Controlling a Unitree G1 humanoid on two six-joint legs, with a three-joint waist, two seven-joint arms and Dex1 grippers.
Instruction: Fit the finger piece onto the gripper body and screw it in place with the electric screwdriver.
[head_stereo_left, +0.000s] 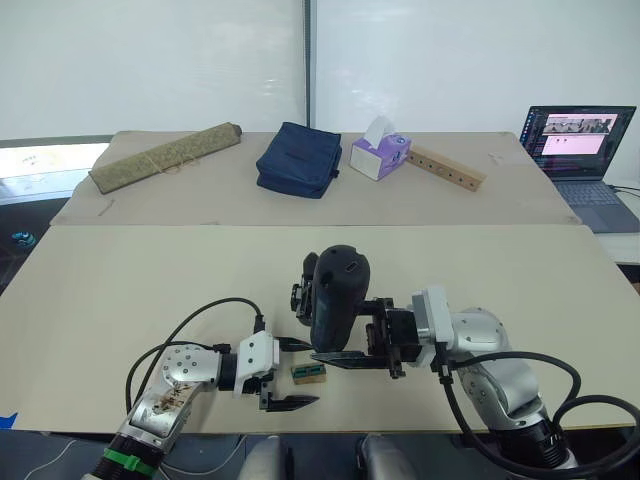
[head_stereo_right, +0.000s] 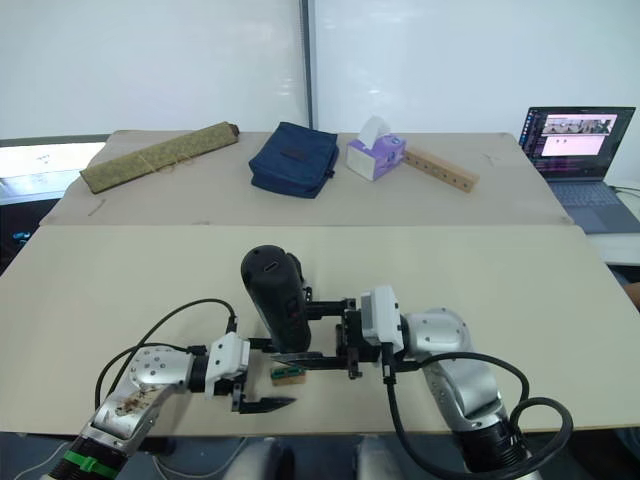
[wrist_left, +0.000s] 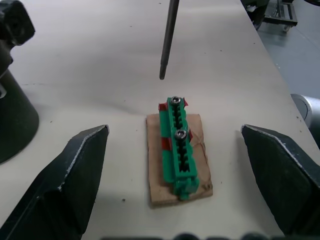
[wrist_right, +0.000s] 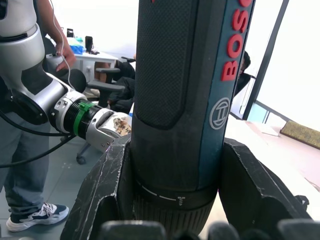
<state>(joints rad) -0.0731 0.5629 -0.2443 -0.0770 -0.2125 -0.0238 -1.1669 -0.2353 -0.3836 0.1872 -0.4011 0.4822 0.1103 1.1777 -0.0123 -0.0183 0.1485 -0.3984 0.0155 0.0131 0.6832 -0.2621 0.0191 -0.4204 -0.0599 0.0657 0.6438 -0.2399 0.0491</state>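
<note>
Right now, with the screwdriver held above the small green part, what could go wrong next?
1. The bit tip hangs just short of the end screw of the green-topped block, not over it; lowering straight could miss the head and slip.
2. The block lies loose between the open fingers of the left gripper, so turning torque could spin or push it.
3. The right gripper holds the tall electric screwdriver near its lower end, so it might tilt.

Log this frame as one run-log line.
right gripper: shut on electric screwdriver | bit tip: above green-topped block, not touching | left gripper: open, straddling block
</note>
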